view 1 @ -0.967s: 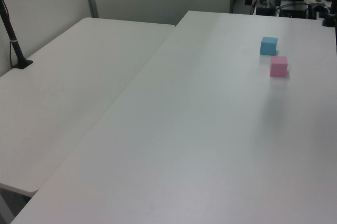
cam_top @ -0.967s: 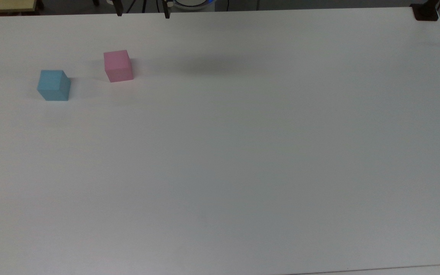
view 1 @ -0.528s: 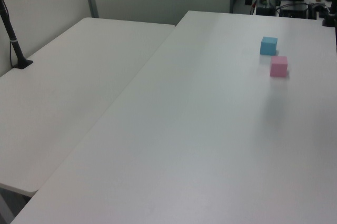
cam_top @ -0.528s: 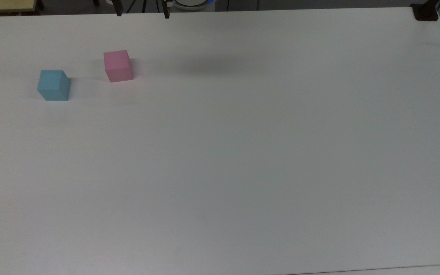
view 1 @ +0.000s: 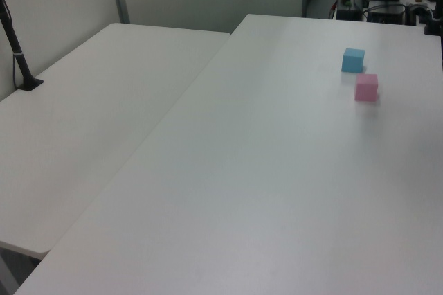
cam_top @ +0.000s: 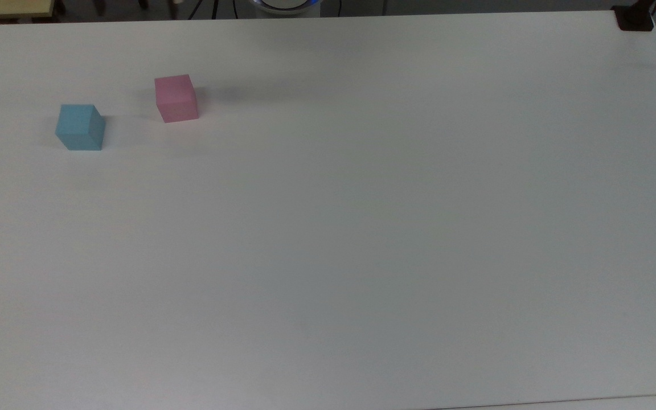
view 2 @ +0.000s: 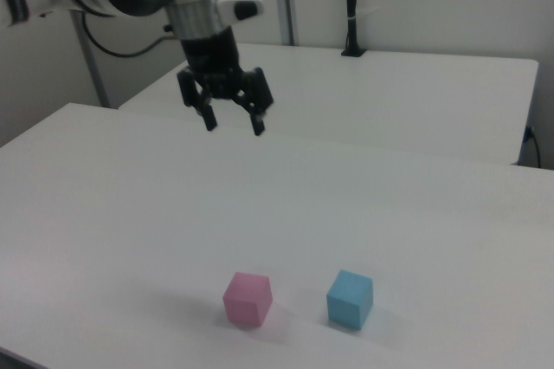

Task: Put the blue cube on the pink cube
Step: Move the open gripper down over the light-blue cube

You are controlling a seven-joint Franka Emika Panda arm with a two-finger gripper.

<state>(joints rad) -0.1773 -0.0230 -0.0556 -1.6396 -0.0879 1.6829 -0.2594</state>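
The blue cube rests on the white table at the top view's left, with the pink cube a short way to its right. They also show as the blue cube and pink cube in the left view, and as the blue cube and pink cube in the right view. My gripper hangs open and empty high above the table, over the part near the cubes. It is out of the top view.
The white table spreads wide around the cubes. A second white table adjoins it, carrying a black post. A black clamp sits at the top view's upper right corner. Cables and equipment lie beyond the table's far edge.
In the top view the two dark fingertips at the upper edge have left the picture, and the arm's shadow has shifted left toward the pink cube. The cubes have not moved.
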